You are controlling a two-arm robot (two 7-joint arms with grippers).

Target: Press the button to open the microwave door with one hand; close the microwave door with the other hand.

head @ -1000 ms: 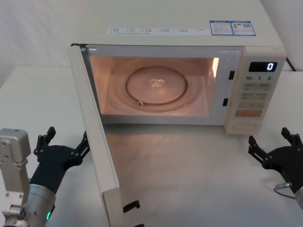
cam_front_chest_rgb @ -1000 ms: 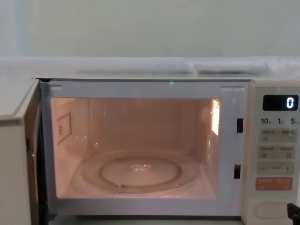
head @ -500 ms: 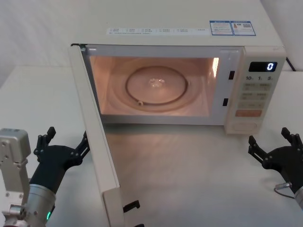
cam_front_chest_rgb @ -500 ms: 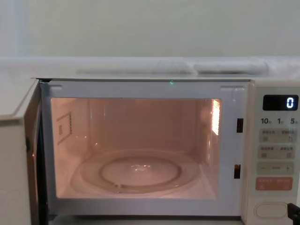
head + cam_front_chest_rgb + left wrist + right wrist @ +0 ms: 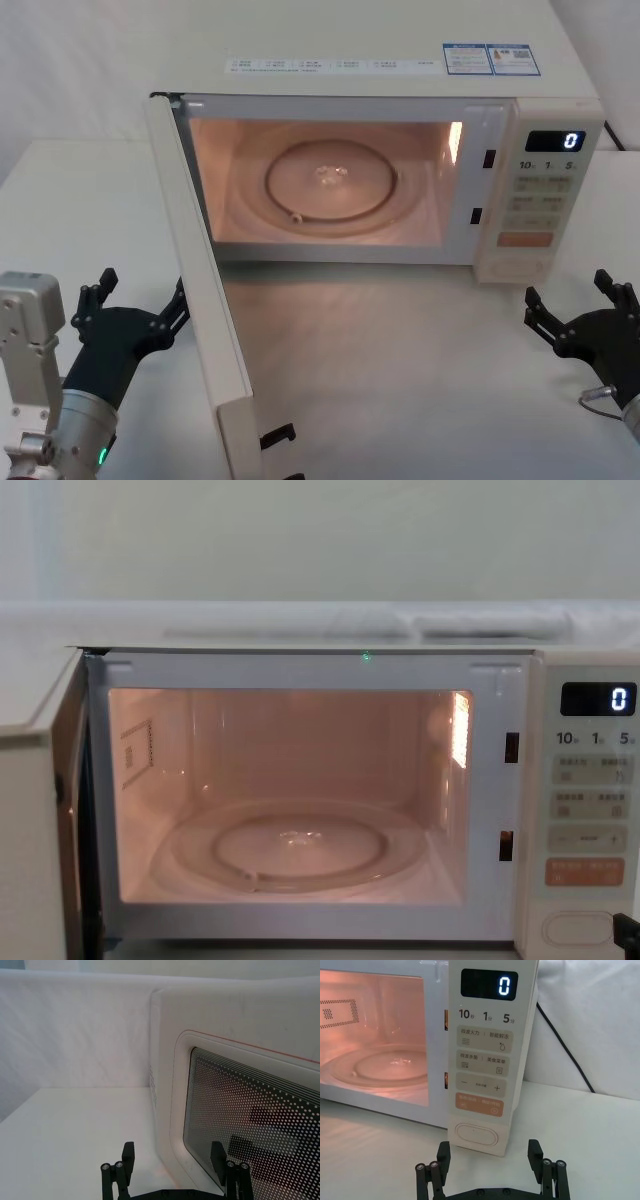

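The microwave door (image 5: 205, 310) stands wide open, swung out toward me on its left hinge; its dotted dark window (image 5: 240, 1110) sits close in front of the left wrist camera. My left gripper (image 5: 140, 295) is open, low beside the door's outer face, fingers (image 5: 129, 1152) apart from it. The cream oblong button (image 5: 522, 268) is at the bottom of the control panel. My right gripper (image 5: 567, 290) hovers open a short way in front of the button (image 5: 477, 1135), not touching it. The display reads 0.
The lit cavity holds a glass turntable (image 5: 330, 180). Latch hooks (image 5: 277, 437) stick out from the door's free edge near me. A black cable (image 5: 565, 1045) runs behind the microwave on the right. The white table (image 5: 400, 380) spreads between both arms.
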